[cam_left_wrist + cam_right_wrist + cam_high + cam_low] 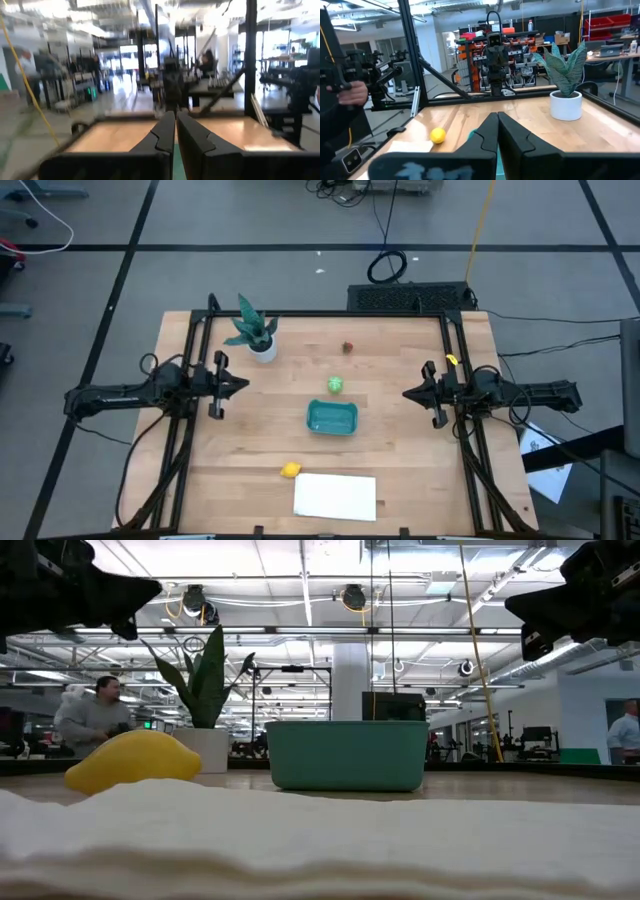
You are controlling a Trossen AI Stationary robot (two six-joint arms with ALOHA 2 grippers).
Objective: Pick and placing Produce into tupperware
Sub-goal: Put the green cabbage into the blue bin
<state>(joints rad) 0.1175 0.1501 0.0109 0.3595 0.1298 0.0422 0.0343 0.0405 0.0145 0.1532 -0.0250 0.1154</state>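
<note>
My left gripper (243,385) hangs at the 9 o'clock edge of the wooden surface (400,450), right gripper (407,393) at 3 o'clock; both jaws clenched, nothing held. Small teal rectangular plastic tupperware (331,417) sits mid-surface, empty. Light green ball (335,385) just off its 12, tiny dark red piece (348,347) farther at 12, yellow lemon-like piece (290,470) toward 7, beside flat white sheet (335,496).

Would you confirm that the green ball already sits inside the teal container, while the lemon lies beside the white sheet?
Not quite. The high view shows the green ball on the bare table just outside the teal container, on its plant side, and the container holds nothing. The lemon does lie beside the white sheet.
</note>
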